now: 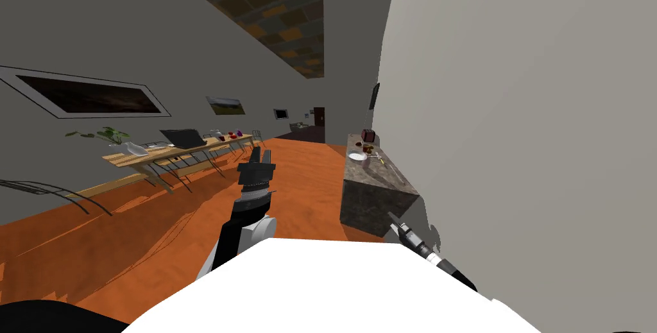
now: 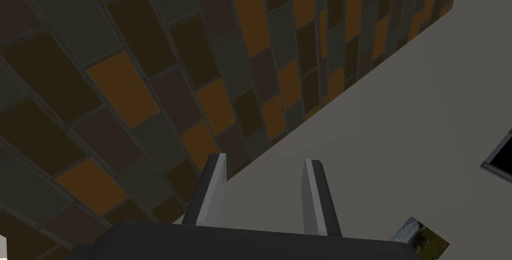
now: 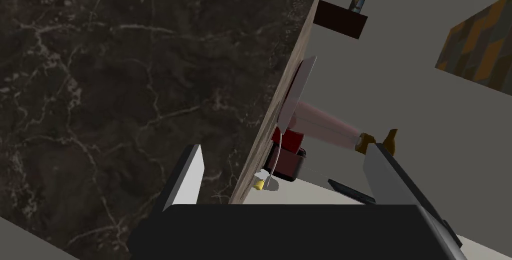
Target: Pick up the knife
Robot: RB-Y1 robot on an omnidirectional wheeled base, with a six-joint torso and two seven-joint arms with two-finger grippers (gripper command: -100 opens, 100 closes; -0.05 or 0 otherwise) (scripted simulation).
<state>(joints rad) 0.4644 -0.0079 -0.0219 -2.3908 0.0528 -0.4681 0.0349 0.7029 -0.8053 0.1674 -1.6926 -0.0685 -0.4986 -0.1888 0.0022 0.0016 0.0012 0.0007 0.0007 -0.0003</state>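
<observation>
Dark veined stone, the side of the desk (image 1: 372, 201), is standing right in front of the right pincer (image 3: 285, 147), which is hanging open w/ nothing between its blades, lower than the desk top. The knife (image 1: 383, 160), as far as I am reading it, is lying as a thin pale sliver on that top, on the wall side of the white plate (image 1: 357, 156) and well apart from the pincer. Risk, I think: if the arm is going forward w/o rising first, the blades are hitting the stone edge. Coming over the top, they are maybe knocking the plate, the red box (image 3: 287, 159) or the pinkish bottle (image 3: 325, 127), b/c these are crowding near the knife. The left pincer (image 2: 265, 158) is also open, raised and empty.
</observation>
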